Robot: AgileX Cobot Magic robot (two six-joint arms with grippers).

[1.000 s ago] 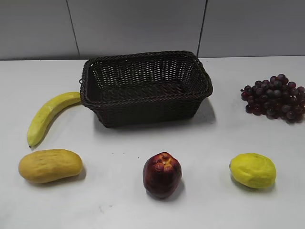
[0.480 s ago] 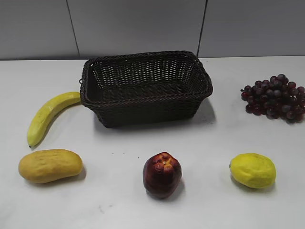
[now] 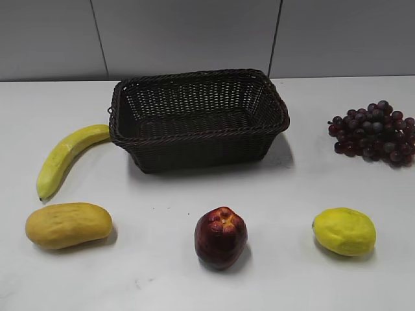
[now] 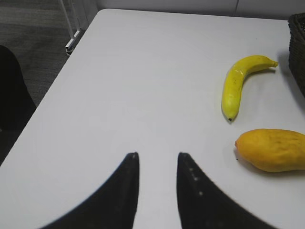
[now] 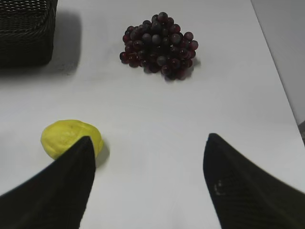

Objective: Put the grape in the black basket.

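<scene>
The grape (image 3: pixel 375 133) is a dark purple-red bunch lying on the white table at the far right. It also shows in the right wrist view (image 5: pixel 158 46), ahead of my right gripper (image 5: pixel 148 139), which is wide open and empty over bare table. The black basket (image 3: pixel 198 133) stands empty at the back centre; its corner shows in the right wrist view (image 5: pixel 25 33). My left gripper (image 4: pixel 157 155) is open with a narrow gap and empty, over the table's left part. Neither gripper shows in the exterior view.
A banana (image 3: pixel 63 157) lies left of the basket. A mango (image 3: pixel 68 224), a dark red apple (image 3: pixel 220 236) and a lemon (image 3: pixel 344 230) lie in a front row. The table's left edge (image 4: pixel 57 76) is near the left gripper.
</scene>
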